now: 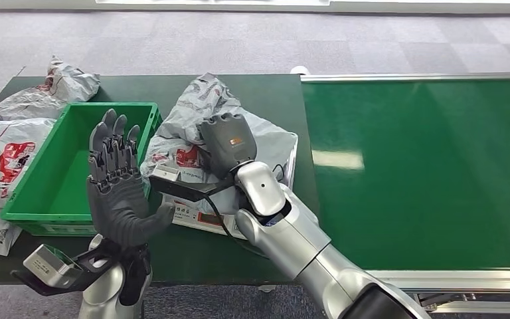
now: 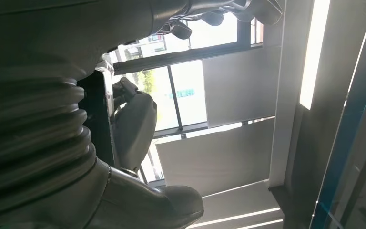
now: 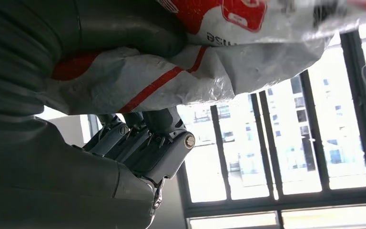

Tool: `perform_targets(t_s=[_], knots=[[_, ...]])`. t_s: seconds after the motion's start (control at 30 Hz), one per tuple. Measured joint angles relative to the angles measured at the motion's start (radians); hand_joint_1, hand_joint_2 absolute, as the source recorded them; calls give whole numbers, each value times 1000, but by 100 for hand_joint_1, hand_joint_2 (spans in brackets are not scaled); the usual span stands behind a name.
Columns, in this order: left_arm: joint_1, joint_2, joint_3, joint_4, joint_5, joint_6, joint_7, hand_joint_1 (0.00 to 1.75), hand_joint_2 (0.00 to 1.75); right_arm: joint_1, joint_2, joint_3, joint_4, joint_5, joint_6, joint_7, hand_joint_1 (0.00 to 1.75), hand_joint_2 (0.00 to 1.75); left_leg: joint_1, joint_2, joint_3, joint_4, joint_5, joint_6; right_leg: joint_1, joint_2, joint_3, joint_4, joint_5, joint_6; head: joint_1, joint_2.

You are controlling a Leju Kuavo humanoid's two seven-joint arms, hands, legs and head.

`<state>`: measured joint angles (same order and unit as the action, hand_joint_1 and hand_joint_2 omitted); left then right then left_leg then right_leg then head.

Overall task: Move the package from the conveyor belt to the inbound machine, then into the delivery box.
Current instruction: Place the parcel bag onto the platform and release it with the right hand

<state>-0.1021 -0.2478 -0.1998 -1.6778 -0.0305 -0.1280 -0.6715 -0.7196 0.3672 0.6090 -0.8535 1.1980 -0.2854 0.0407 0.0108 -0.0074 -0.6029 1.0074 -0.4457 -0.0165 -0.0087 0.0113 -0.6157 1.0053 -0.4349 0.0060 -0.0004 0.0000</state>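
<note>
The grey package (image 1: 192,126) is gripped in the right hand (image 1: 228,141) beside the green delivery box (image 1: 43,206), while the left hand (image 1: 116,179) is held spread and empty; the slack film could be snagged on the box's rim.

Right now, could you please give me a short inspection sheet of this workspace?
Surface: dark green table; green conveyor belt bare.
Job's things: grey package in the right hand, held beside the green box.
Clutter: other grey bags lie to the left of the box.
Hands: left hand raised, fingers apart, holding nothing.
Cables: black cable at the right wrist.
Surroundings: grey carpet.
</note>
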Motion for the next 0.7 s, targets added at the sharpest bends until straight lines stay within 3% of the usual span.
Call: perform_targets(t_s=[0.1, 0.13, 0.2, 0.23, 0.27, 0.33, 0.57, 0.7], knots=[[-2, 3, 0, 5, 0, 0, 0, 0, 175, -5, 1, 14, 13, -7, 1, -3, 173, 175, 0, 0, 0, 0, 0, 0, 0, 0, 0, 0, 0, 0, 0, 0], [-2, 4, 0, 6, 0, 1, -1, 0, 175, -6, 2, 17, 16, -10, 2, -3, 138, 175, 0, 0, 0, 0, 0, 0, 0, 0, 0, 0, 0, 0, 0, 0], [-2, 5, 0, 7, -1, 3, -1, 0, 175, -10, 2, 25, 23, -17, 3, -2, 51, 175, 0, 0, 0, 0, 0, 0, 0, 0, 0, 0, 0, 0, 0, 0], [-2, 5, 0, 7, -1, 4, -1, 0, 175, -13, 2, 29, 27, -19, 3, 1, 9, 131, 0, 0, 0, 0, 0, 0, 0, 0, 0, 0, 0, 0, 0, 0], [-3, 6, 0, 7, -2, 5, -1, 0, 175, -15, 2, 34, 31, -20, 1, 8, 0, 87, 0, 0, 0, 0, 0, 0, 0, 0, 0, 0, 0, 0, 0, 0], [-3, 6, 0, 7, -4, 8, -1, 0, 175, -22, 2, 43, 41, -16, -12, 29, 0, 0, 0, 0, 0, 0, 0, 0, 0, 0, 0, 0, 0, 0, 0, 0], [-1, 7, 0, 7, -11, 18, -1, 0, 175, -33, 1, 50, 59, 69, -121, 126, 0, 0, 0, 0, 0, 0, 0, 0, 0, 0, 0, 0, 0, 0, 0, 0], [3, 8, 0, 6, -26, 21, 0, 0, 175, -4, -9, -4, -20, 91, -140, 120, 0, 0, 0, 0, 0, 0, 0, 0, 0, 0, 0, 0, 0, 0, 0, 0]])
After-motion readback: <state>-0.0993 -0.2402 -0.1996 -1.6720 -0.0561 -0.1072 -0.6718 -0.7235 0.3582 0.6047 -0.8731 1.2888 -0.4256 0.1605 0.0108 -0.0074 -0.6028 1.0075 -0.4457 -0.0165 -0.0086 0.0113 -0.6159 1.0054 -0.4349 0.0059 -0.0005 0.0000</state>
